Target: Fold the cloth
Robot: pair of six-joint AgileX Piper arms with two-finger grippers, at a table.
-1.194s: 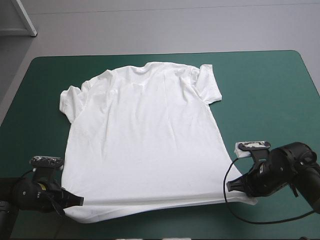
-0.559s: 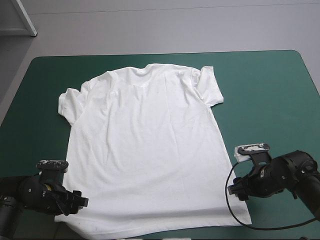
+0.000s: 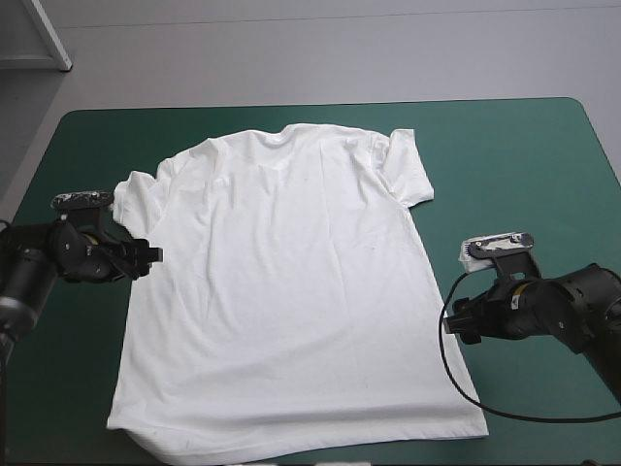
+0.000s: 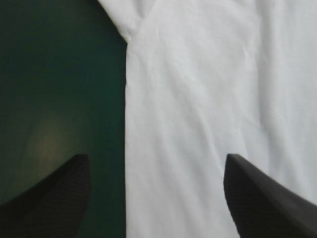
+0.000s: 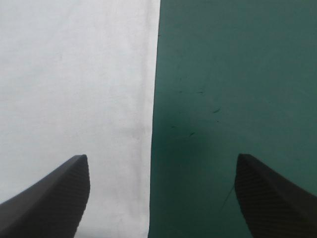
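Note:
The white T-shirt [image 3: 281, 291] lies spread flat on the teal-green cover, collar toward the far edge and hem along the near edge. My left gripper [image 3: 148, 255] is at the shirt's left side, just below the left sleeve [image 3: 136, 199], and it is open. In the left wrist view the left gripper [image 4: 157, 158] straddles the T-shirt [image 4: 208, 109] side edge, with the armpit ahead of it. My right gripper [image 3: 454, 318] is open at the shirt's right side edge. In the right wrist view the right gripper [image 5: 162, 158] has the T-shirt [image 5: 74, 84] edge running between its fingers.
Bare teal-green cover [image 3: 524, 184] lies right of the shirt and along the far edge [image 3: 116, 131]. The hem reaches almost to the table's near edge. A narrower bare strip runs down the left side [image 3: 68, 330].
Both grippers were shut on the hem corners and have opened, dropping the hem flat. The left has moved far up the left side toward the sleeve, the right a little up the right side.

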